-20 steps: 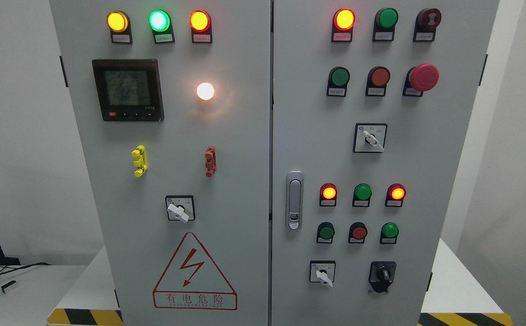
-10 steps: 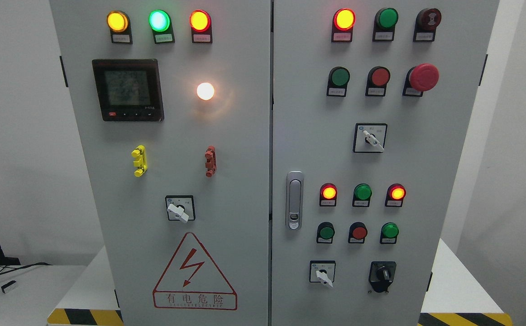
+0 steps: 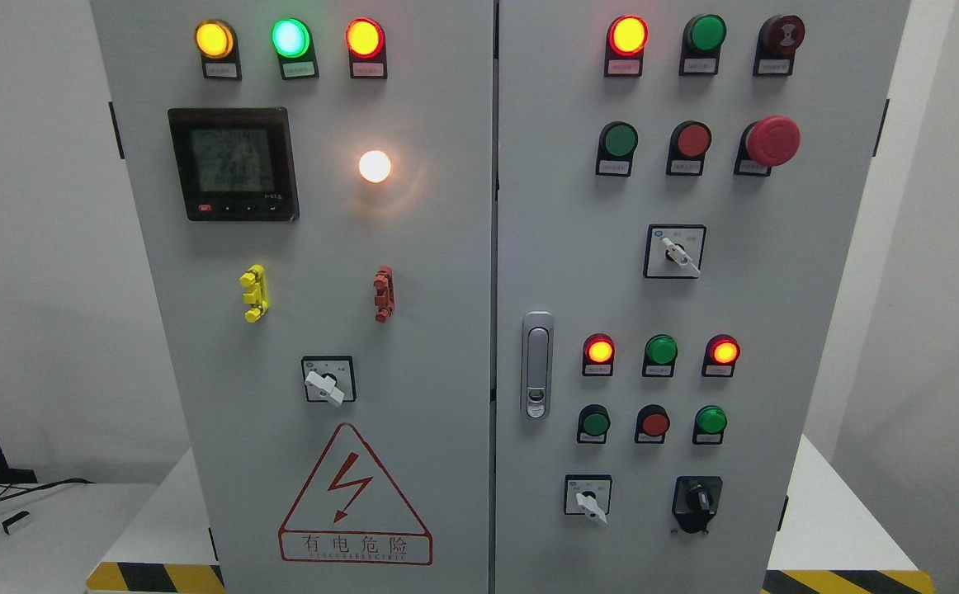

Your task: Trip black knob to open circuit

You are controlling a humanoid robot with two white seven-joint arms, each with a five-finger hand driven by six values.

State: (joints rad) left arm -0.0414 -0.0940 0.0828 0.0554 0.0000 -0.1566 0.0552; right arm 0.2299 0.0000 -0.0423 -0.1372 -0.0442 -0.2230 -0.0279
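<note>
The black knob (image 3: 698, 500) sits low on the right door of a grey electrical cabinet (image 3: 446, 247), on a black square base, its handle pointing up and slightly left. Left of it is a white-handled selector switch (image 3: 588, 498). Neither of my hands nor arms shows anywhere in the head view.
The right door carries red and green lamps and buttons, a red mushroom stop button (image 3: 772, 140), another white selector (image 3: 676, 252) and a silver door latch (image 3: 536, 365). The left door has a meter display (image 3: 232, 162), a lit white lamp (image 3: 375, 166) and a warning triangle (image 3: 355, 495).
Only the digits on the meter display flicker; nothing else has moved.
</note>
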